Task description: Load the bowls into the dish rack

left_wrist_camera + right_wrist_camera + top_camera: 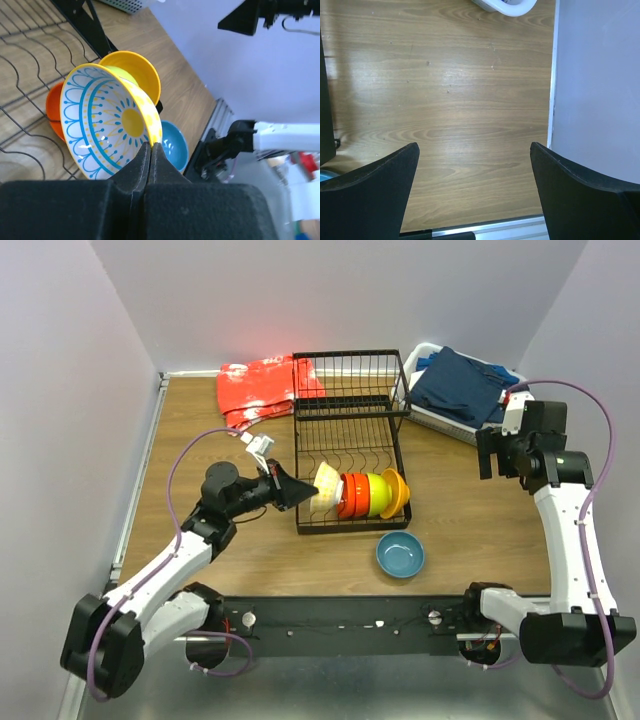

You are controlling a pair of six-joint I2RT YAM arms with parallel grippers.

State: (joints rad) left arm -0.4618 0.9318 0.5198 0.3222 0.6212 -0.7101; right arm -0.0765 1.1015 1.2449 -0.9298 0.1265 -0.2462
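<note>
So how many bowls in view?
6: two red-orange bowls, lime green bowl, yellow-orange bowl in the dish rack; patterned bowl in the left gripper beside them; blue bowl on the table.

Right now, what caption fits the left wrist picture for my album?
Left gripper pinching the patterned bowl by its rim at the dish rack.

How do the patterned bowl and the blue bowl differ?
The patterned bowl is white with blue lines and a yellow centre; the blue bowl is plain. The patterned bowl is on edge, pinched by the left hand; the blue bowl sits upright on the table. Both are round.
</note>
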